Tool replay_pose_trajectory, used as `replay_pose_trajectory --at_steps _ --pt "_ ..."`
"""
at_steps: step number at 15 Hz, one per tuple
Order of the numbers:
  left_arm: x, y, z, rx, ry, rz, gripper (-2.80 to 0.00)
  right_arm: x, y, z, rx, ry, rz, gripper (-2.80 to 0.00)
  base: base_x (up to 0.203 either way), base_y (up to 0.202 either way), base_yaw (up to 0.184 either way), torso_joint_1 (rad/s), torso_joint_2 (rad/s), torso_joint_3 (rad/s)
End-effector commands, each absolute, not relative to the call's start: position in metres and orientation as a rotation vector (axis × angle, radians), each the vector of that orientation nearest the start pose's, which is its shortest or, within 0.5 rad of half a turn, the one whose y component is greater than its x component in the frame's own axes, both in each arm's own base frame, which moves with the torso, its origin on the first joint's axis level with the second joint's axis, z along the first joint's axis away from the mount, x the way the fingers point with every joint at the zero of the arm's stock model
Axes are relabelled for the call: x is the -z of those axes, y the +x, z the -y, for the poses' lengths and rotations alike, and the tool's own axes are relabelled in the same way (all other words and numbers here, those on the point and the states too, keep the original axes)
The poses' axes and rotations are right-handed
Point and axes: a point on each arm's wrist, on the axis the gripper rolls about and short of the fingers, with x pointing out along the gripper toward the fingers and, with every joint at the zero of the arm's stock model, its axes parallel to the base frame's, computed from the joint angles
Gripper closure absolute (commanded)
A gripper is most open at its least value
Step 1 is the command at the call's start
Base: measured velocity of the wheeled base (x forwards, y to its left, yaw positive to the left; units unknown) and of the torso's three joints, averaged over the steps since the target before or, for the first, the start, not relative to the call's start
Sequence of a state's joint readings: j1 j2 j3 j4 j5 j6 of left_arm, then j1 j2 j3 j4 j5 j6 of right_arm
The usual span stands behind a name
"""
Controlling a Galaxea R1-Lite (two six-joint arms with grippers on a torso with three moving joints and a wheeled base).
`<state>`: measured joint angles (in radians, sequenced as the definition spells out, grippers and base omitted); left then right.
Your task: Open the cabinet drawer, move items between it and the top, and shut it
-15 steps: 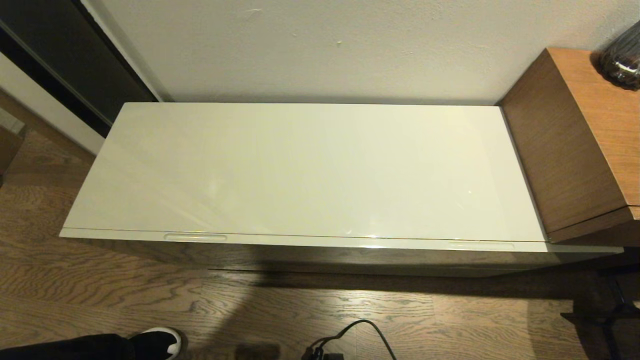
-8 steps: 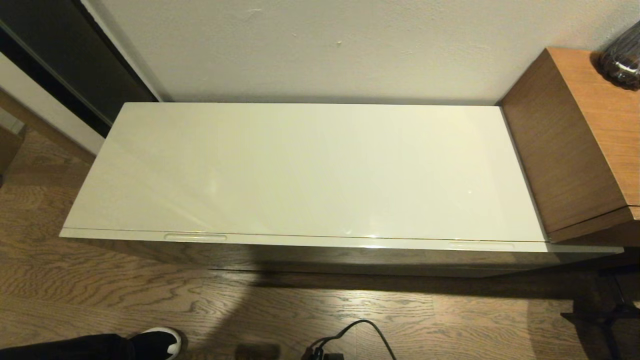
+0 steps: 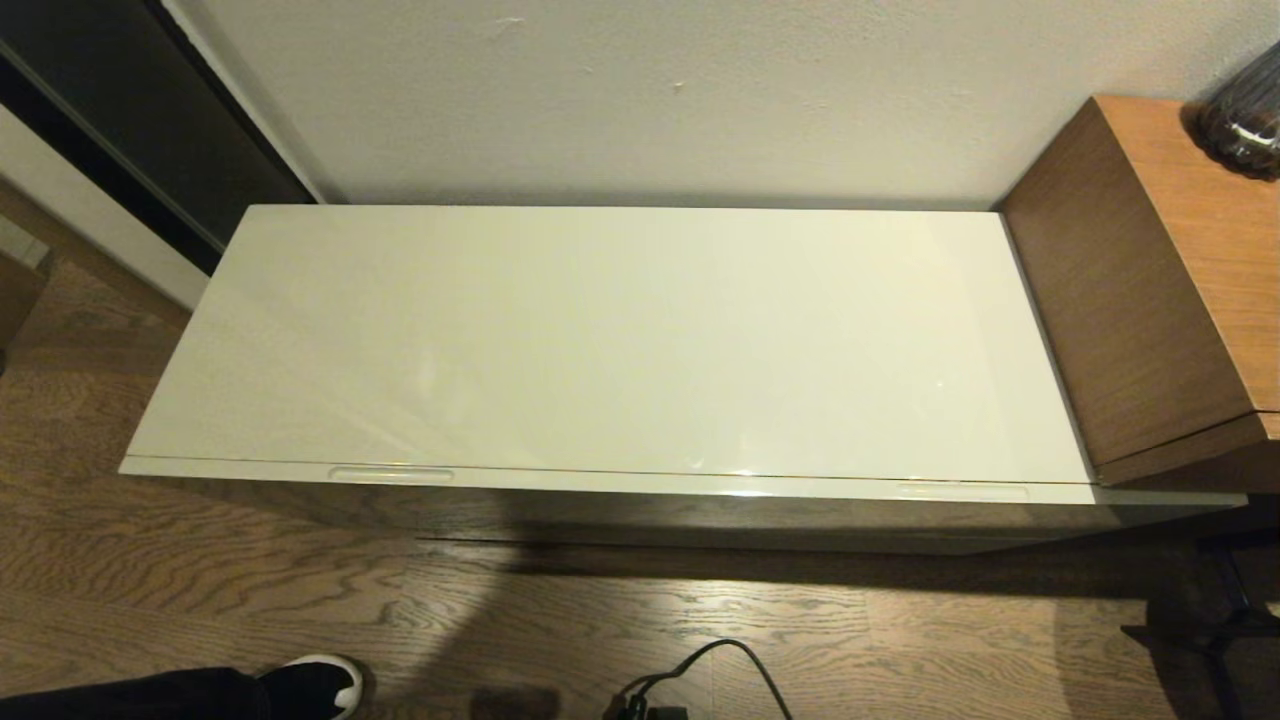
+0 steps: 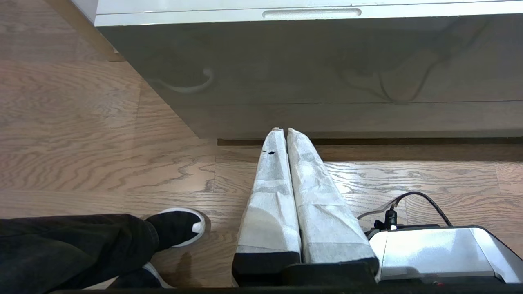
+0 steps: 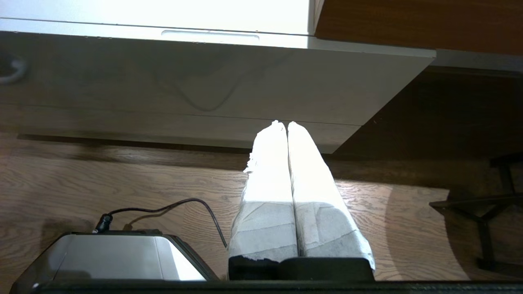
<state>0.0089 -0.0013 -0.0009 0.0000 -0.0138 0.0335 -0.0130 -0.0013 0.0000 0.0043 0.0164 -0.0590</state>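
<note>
The glossy cream top [image 3: 620, 340] of the cabinet is bare. Under its front edge the cabinet drawer [image 3: 640, 483] is pushed in flush, with one oblong handle slot on the left [image 3: 390, 474] and one on the right [image 3: 962, 490]. No items show; they are out of view. My left gripper [image 4: 282, 130] hangs low over the floor before the cabinet front, below the left slot [image 4: 311, 13], its white-wrapped fingers pressed together on nothing. My right gripper [image 5: 282, 123] is likewise shut and empty, low before the front under the right slot [image 5: 210, 35]. Neither arm shows in the head view.
A taller brown wooden unit [image 3: 1150, 270] abuts the cabinet's right end, with a dark glass object [image 3: 1245, 115] on it. A person's black shoe [image 3: 315, 683] rests on the wood floor at front left. A black cable [image 3: 715, 670] and my base [image 4: 437, 253] lie front centre.
</note>
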Motion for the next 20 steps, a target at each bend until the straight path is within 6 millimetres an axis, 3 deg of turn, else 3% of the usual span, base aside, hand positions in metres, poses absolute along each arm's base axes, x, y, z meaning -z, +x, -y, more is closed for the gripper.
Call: replay_pose_trajectory --at_steps 1,20 --pt "-0.0759 -0.0229 0.0005 0.005 0.034 0.002 0.00 -0.0746 -0.0226 -0.0007 -0.004 -0.060 -0.008 0.00 0.000 0.000 0.000 0.000 0.00 0.000" --pt "-0.0755 -0.0228 0.0005 0.005 0.034 0.000 0.00 -0.0750 -0.0227 -0.0007 -0.003 -0.060 -0.006 0.00 0.000 0.000 0.000 0.000 0.00 0.000"
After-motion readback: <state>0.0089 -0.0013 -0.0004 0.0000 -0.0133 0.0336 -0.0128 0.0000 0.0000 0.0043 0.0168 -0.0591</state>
